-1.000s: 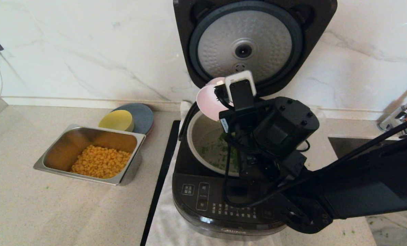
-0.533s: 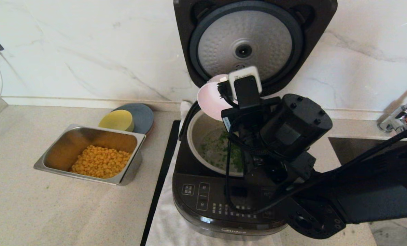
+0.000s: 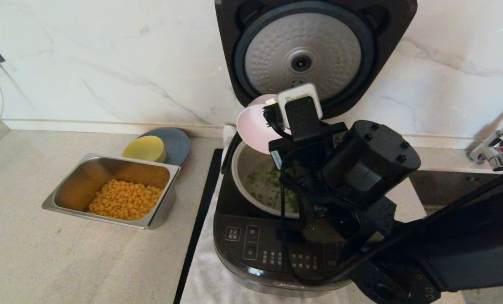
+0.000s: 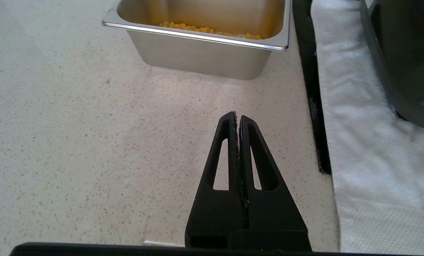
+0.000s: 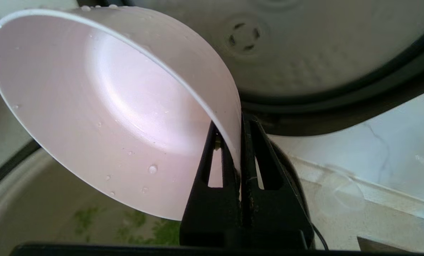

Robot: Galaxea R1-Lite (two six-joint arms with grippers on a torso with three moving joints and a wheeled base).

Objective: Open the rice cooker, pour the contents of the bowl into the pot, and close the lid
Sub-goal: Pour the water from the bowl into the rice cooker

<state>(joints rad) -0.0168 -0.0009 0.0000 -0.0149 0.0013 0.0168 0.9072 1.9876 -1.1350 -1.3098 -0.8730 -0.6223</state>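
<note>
While tipped over the pot (image 3: 251,169), the bowl (image 5: 101,106) sits pinched in the right tool (image 5: 239,124).

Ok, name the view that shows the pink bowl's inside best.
The right wrist view: the bowl fills it, tipped over the pot, its inside bare except for droplets, its rim pinched by the right gripper. The head view shows only part of the bowl behind the wrist. The left wrist view shows none of it.

The bowl (image 3: 253,128) hangs tipped over the pot (image 3: 245,162), green contents (image 3: 272,185) below it.
</note>
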